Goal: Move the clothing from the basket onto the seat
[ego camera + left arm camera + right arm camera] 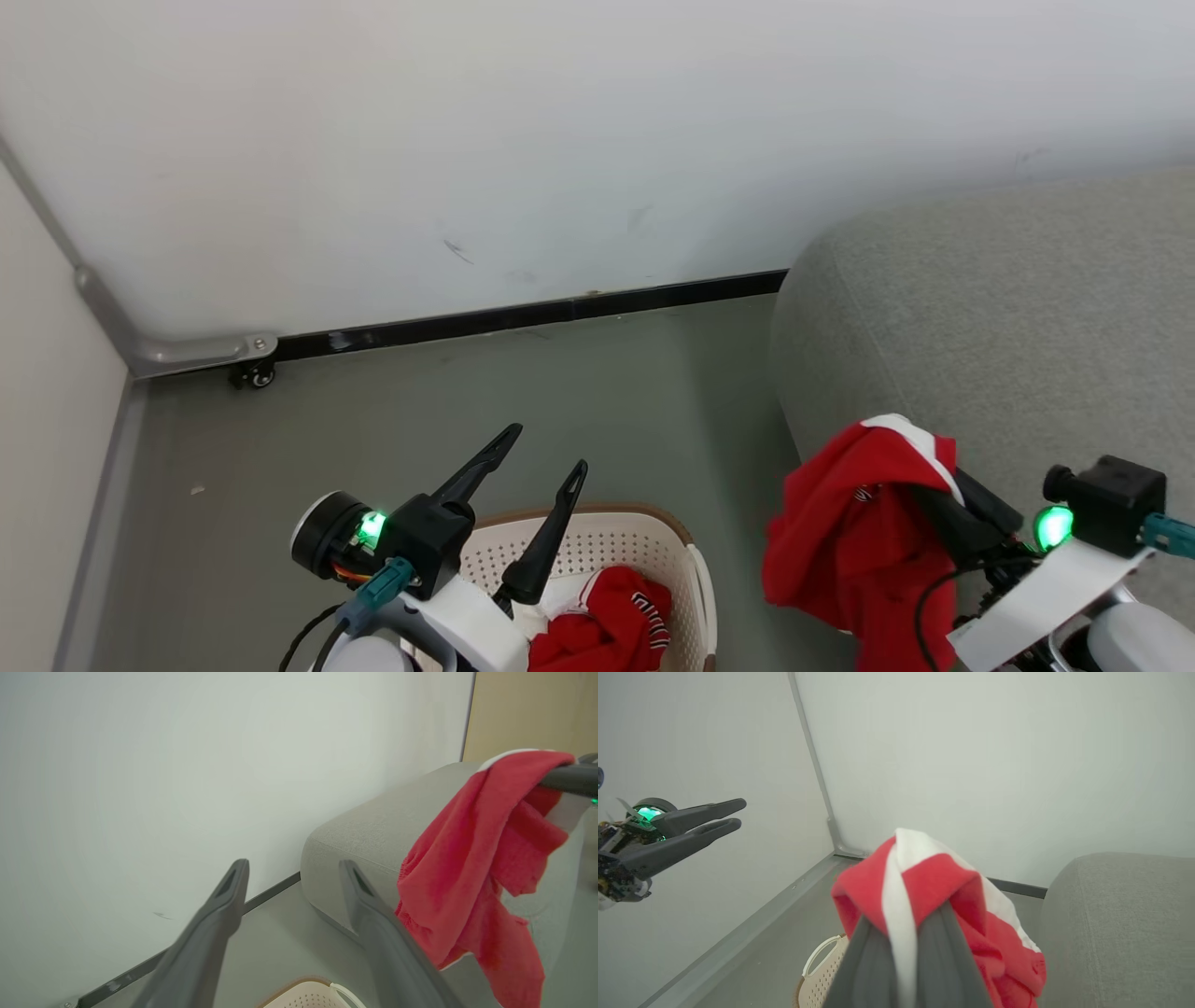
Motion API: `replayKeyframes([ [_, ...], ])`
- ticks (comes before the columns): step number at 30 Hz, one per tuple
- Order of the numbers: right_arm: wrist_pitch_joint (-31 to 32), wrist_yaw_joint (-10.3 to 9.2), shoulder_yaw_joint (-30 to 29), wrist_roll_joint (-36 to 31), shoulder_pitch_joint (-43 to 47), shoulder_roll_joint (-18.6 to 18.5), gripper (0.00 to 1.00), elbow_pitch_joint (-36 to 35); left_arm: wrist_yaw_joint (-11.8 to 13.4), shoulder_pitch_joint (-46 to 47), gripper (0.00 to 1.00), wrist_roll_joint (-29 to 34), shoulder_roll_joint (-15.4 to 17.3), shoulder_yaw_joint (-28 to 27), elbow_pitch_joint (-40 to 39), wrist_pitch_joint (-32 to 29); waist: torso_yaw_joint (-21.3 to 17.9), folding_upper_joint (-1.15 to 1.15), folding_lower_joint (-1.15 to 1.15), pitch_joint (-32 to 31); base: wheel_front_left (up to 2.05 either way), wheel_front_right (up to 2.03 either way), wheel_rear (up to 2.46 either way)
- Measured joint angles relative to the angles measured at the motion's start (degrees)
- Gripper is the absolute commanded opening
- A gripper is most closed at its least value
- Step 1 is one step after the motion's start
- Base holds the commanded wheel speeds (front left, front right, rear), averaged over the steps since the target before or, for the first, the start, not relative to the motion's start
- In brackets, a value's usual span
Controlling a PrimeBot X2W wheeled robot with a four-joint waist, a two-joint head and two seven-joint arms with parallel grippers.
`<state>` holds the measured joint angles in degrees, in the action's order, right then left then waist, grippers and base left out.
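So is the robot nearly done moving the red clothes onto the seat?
Not yet. Done: nothing rests on the seat that I can see. In hand: the right gripper, jaws shut, holds one red garment dangling beside the seat. Still to do: the other red garment lies in the basket, under the empty left gripper, jaws open.

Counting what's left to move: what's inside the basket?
One red garment with striped trim lies in the basket. The left arm and the picture's edge hide the rest of the inside.
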<state>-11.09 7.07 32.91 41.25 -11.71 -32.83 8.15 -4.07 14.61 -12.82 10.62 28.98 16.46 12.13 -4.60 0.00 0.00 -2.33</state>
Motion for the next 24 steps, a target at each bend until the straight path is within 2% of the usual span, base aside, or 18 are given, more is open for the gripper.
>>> replayKeyframes([
  [9,-1.09,0.00,-8.69,-2.45,7.07,1.74,0.00,0.31,0.05,0.02,1.00,-0.97,-1.42,-0.66,0.76,0.29,-4.16,0.00,0.00,0.31,0.00,0.00,0.00],
  [24,-1.69,0.00,-16.39,-7.95,14.35,5.93,0.00,-4.89,1.91,0.08,1.00,-2.68,-3.15,-2.61,2.37,1.10,-11.96,0.00,0.00,0.76,0.00,0.00,0.00],
])
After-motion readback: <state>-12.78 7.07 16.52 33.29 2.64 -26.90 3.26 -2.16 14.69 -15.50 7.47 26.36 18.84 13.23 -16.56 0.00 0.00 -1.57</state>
